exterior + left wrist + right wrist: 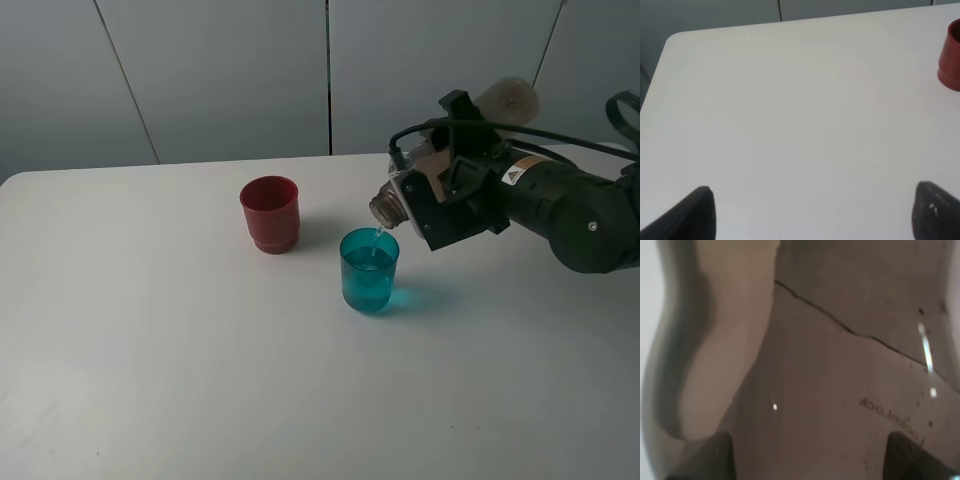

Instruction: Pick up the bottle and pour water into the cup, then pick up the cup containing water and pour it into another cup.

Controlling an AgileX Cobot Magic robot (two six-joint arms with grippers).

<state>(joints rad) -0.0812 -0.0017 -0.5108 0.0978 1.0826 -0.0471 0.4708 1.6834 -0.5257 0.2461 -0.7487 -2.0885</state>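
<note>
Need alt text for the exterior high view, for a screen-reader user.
The right hand tips the smoky bottle over the teal cup, and a thin stream of water falls into the partly filled cup. The red cup stands upright apart from it, to the left in the view, on the white table.

My high camera is looking down over the table [150, 350]. The left wrist one is sharing the red cup [951, 55] beyond its jaws; the right is staring closely into the bottle [840, 365] between its jaws.
</note>
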